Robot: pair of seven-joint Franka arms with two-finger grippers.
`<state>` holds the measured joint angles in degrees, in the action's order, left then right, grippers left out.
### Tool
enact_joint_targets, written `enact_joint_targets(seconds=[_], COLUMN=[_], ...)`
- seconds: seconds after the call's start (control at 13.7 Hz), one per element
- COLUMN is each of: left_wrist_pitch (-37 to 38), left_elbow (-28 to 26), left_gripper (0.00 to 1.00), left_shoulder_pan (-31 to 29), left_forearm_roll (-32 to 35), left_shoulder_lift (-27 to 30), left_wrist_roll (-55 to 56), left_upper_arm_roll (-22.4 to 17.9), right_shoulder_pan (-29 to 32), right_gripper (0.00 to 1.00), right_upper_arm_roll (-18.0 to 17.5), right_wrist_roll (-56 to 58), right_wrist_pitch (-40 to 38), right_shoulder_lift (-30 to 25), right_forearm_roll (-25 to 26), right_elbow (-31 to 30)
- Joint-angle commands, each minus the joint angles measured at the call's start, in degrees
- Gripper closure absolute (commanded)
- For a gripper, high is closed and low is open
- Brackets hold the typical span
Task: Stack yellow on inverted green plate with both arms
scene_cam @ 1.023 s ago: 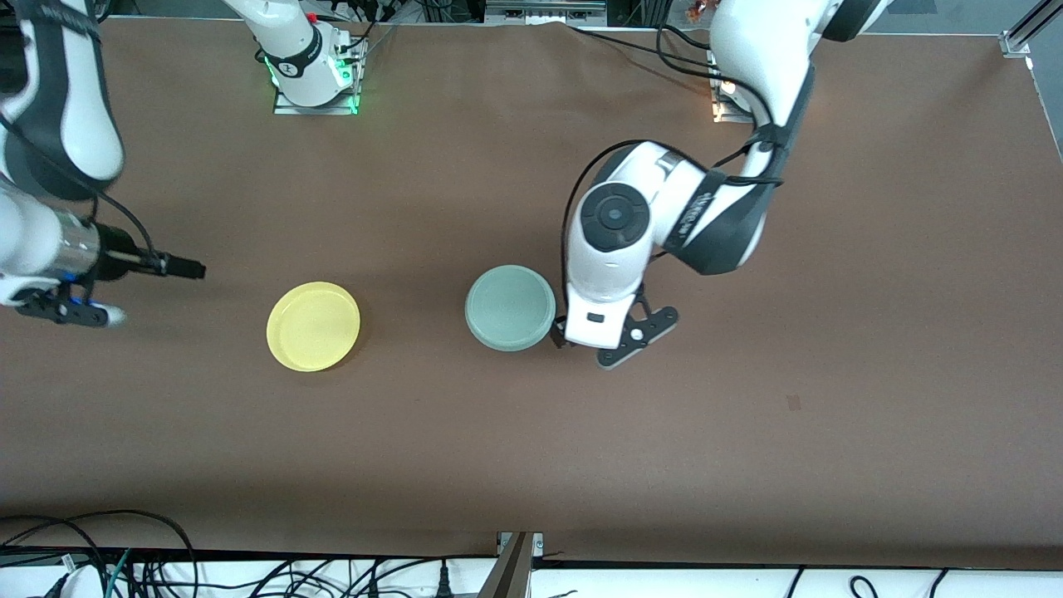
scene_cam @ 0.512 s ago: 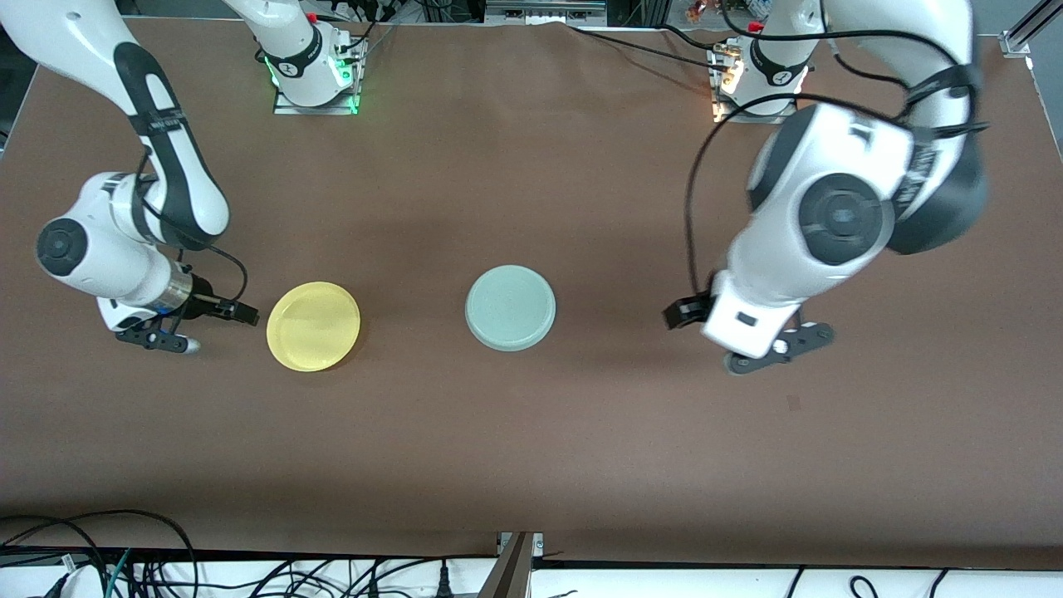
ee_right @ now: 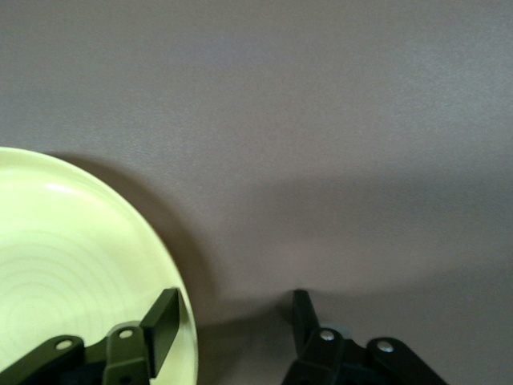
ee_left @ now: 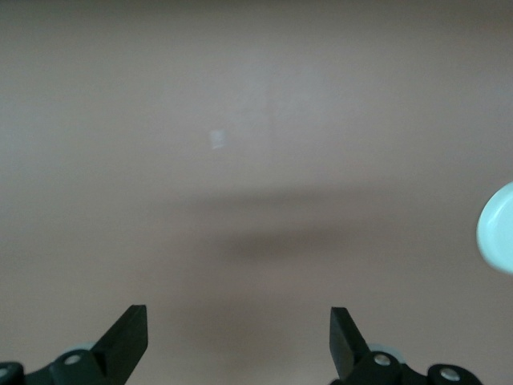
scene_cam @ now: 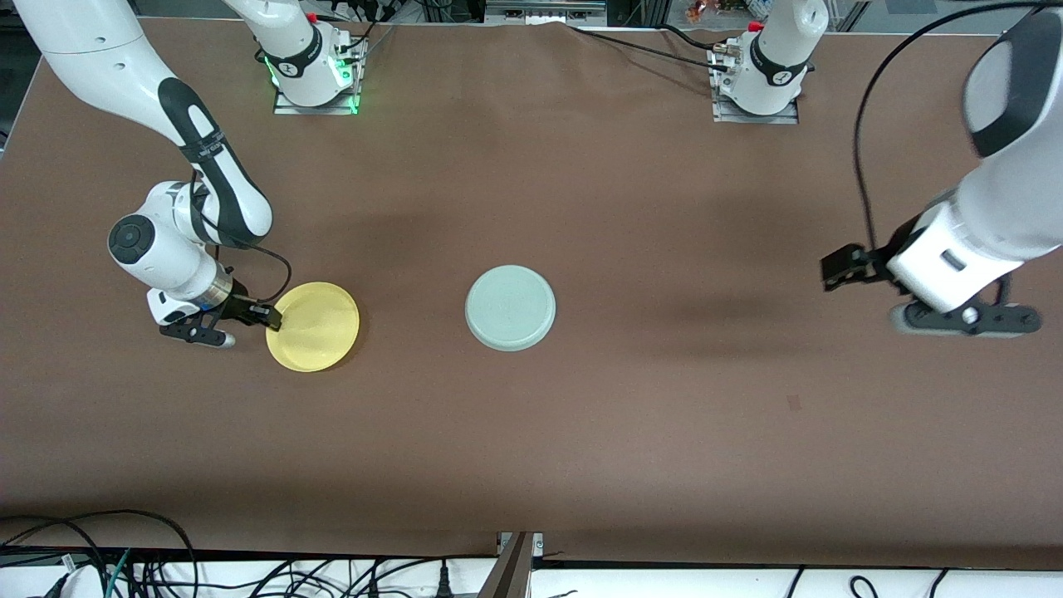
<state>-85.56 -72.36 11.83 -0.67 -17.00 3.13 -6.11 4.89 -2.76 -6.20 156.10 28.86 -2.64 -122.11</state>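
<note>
Right gripper [scene_cam: 267, 316] straddling yellow plate [scene_cam: 314, 325] rim, partly open, nothing clamped. Could skid the plate across table [scene_cam: 664, 415]. Green plate [scene_cam: 510, 307] mid-table. Left gripper [scene_cam: 839, 267] wide open, empty, moving away.

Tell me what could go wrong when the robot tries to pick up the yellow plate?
The right gripper has one finger over the yellow plate and one outside its rim. That thin edge hold might slip, or the plate could tilt and slide on the table. The green plate lies upside down, so the yellow one might sit off-centre and slide off. The left gripper is open and still moving away, high above the table.
</note>
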Motion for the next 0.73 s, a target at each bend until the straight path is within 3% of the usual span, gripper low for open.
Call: enact_joint_targets(seconds=[0.0,0.07,0.44,0.66], left_wrist_pitch=[-7.5,-9.3,-8.3,-7.2], left_elbow=[-20.2,-23.1,-23.1,-22.7], left_gripper=[0.0,0.0,0.0,0.0], left_shoulder_pan=[0.7,0.4,-3.0,-4.4], left_forearm_roll=[1.4,1.4,1.7,1.6], left_shoulder_lift=[14.9,16.6,16.4,16.7], left_wrist_roll=[-4.8,-6.7,-9.5,-9.8], left_upper_arm_roll=[-2.6,-2.9,-2.9,-2.9], right_shoulder_pan=[0.7,0.7,0.6,0.6], right_gripper=[0.86,1.0,1.0,1.0], right_upper_arm_roll=[-0.8,-0.8,-2.1,-5.5], right_wrist_roll=[0.7,0.7,-2.9,-11.8], right_wrist_pitch=[0.7,0.7,0.1,-5.5], right_shoulder_lift=[-0.6,-0.6,-2.7,-4.7], right_forearm_roll=[-0.9,-0.9,-1.0,-2.4], right_elbow=[-0.9,-0.8,0.1,2.4])
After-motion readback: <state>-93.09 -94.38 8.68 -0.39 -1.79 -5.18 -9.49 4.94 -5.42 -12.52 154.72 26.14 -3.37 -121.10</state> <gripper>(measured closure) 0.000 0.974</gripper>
